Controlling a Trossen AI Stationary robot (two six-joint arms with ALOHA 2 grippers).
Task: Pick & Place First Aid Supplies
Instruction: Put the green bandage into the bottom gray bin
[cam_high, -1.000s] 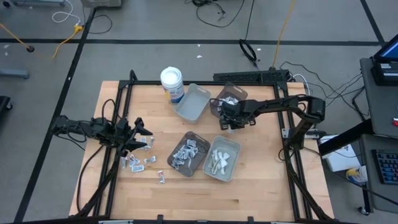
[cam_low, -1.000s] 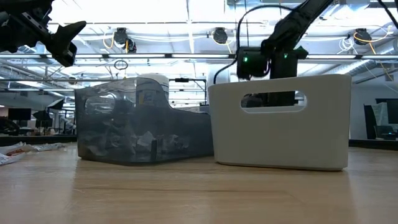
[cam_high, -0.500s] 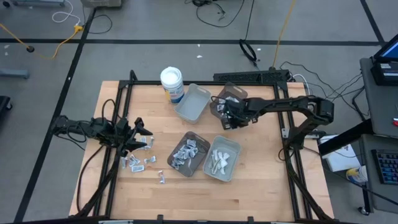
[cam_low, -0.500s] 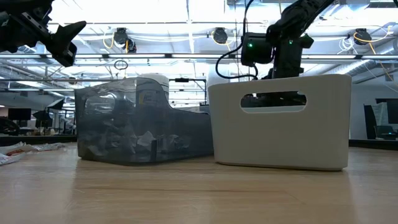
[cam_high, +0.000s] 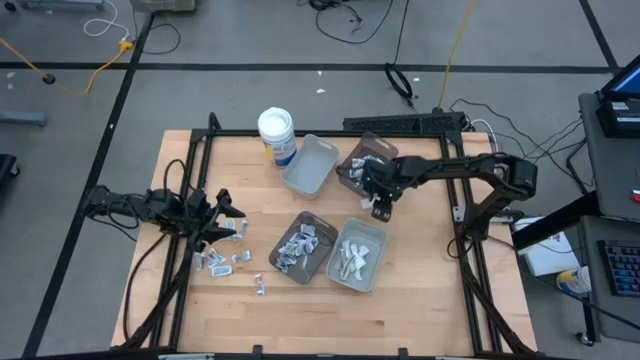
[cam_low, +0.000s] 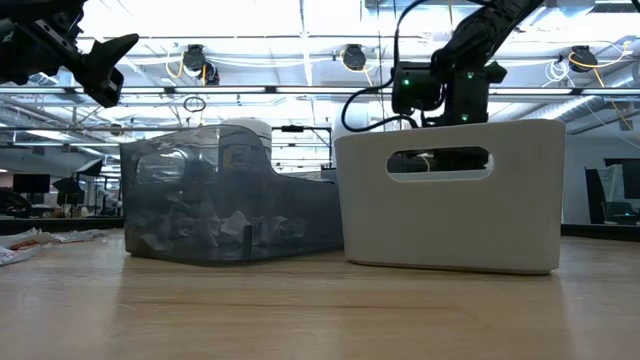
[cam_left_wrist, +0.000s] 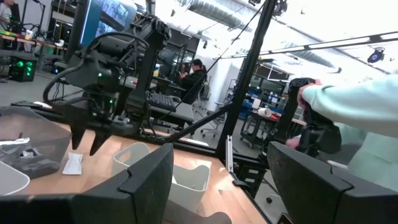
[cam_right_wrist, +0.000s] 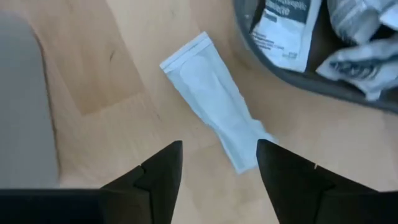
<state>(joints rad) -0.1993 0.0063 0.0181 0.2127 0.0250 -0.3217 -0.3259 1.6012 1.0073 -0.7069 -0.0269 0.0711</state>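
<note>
Right gripper (cam_right_wrist: 214, 171), fingers spread and empty, hangs above the pale strip (cam_right_wrist: 214, 124); you should descend square over its middle before closing.

right gripper (cam_right_wrist: 217, 180) jaws spread over white packet (cam_right_wrist: 214, 102) on bare wood; brown tray (cam_right_wrist: 292, 74) rim close beside

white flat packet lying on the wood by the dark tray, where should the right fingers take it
The white flat packet lies flat on the table, free of the dark tray. Probably come straight down and pinch across its narrow width near the middle; the open right gripper hangs above it.
</note>
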